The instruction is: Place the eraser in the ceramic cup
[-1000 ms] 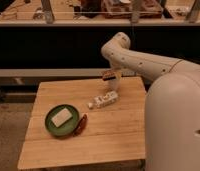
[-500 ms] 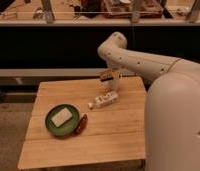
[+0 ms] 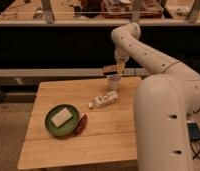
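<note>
tool [image 3: 113,70] gripping eraser [image 3: 111,68], hovering just over ceramic cup [image 3: 113,81] near surface [image 3: 54,145] far right edge, lining up the drop

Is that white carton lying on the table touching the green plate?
Apart. The camera view shows bare wood between the carton and the green plate; the gripper is above the ceramic cup.

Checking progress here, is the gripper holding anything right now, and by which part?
The gripper holds the eraser just above the ceramic cup; which part cannot be told.
</note>
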`<state>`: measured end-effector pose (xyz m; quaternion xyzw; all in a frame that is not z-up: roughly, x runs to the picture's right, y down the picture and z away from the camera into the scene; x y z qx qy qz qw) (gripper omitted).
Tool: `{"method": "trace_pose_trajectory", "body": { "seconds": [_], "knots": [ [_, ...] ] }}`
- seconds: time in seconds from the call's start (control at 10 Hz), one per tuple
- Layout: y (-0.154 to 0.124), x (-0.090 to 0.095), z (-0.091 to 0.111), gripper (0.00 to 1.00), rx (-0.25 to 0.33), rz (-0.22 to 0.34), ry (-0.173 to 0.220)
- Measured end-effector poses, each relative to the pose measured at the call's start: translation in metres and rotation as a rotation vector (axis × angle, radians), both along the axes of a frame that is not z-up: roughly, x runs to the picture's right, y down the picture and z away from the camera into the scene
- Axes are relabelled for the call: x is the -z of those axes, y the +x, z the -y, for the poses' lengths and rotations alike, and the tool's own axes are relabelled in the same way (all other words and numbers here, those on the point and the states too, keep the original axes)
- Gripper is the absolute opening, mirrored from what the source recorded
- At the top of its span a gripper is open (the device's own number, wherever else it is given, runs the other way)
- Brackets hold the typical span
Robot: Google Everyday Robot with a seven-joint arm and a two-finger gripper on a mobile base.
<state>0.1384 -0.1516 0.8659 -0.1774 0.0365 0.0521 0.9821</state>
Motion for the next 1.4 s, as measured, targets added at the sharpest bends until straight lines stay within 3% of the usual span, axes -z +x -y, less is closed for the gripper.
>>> {"method": "trace_pose_trajectory", "body": {
  "seconds": [0.3, 0.8, 0.9, 1.4],
  "knots": [
    [0.012, -0.015, -0.004, 0.0, 0.011, -0.053, -0.032],
    [0.049, -0.025, -0.007, 0.01, -0.089, -0.04, -0.067],
    [0.049, -0.026, -0.008, 0.05, -0.096, -0.035, -0.074],
    [0.052, -0.024, -0.01, 0.56, -0.099, -0.022, -0.084]
  ]
}}
